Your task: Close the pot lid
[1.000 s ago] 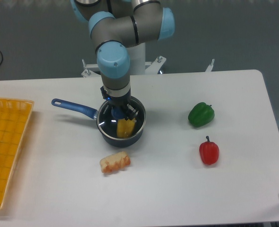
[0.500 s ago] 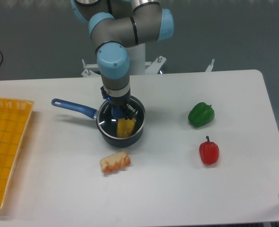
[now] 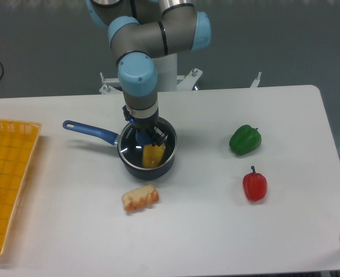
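The dark navy pot stands on the white table left of centre, with its long blue handle pointing to the back left. The glass lid, with a thin metal rim, lies on top of the pot. A yellow item shows through the glass. My gripper points straight down over the middle of the lid. Its fingers are closed around the blue knob, which they partly hide.
A piece of bread-like toy food lies just in front of the pot. A green pepper and a red pepper lie to the right. A yellow basket stands at the left edge.
Almost nothing has changed. The gripper stays on the knob, and the lid and pot have not visibly shifted.
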Tool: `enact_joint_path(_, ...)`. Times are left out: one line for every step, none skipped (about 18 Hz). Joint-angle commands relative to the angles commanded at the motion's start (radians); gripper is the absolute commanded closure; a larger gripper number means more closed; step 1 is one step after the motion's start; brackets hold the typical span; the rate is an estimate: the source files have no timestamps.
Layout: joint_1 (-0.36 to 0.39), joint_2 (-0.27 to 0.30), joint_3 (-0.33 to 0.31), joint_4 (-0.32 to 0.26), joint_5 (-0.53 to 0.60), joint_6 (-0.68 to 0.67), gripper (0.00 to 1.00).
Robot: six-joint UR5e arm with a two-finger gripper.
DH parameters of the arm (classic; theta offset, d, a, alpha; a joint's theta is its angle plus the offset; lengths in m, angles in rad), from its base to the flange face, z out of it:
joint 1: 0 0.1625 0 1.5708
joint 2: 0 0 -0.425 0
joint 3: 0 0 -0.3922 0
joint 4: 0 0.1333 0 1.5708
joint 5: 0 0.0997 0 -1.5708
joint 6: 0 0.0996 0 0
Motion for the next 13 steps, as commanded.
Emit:
enact_joint_path(-0.002,0.000,-0.002,0.000,0.000,0.000,0.54)
enact_joint_path(-0.002,0.000,0.000,0.000,0.000,-0.002,0.54)
enact_joint_path(-0.002,0.000,-0.002,0.000,0.000,-0.002,0.53)
enact_joint_path(-0.002,0.000,0.000,0.000,0.000,-0.002,0.53)
enact_joint_path(-0.002,0.000,0.000,0.000,0.000,-0.002,0.53)
enact_joint_path(-0.002,-0.002,0.000,0.000,0.000,-0.002,0.53)
enact_joint_path(-0.002,-0.003,0.000,0.000,0.000,-0.002,0.53)
enact_joint_path(-0.003,-0.003,-0.002,0.002,0.000,-0.002,0.52)
enact_joint_path(-0.005,-0.003,0.002,0.002,0.000,-0.003,0.52)
enact_joint_path(-0.005,-0.005,0.002,0.003,0.000,-0.003,0.52)
enact_joint_path(-0.006,-0.005,0.002,0.005,0.000,-0.003,0.52)
enact_joint_path(-0.006,-0.006,0.000,0.015,0.000,-0.006,0.52)
enact_joint_path(-0.006,-0.008,-0.002,0.023,0.000,-0.006,0.51)
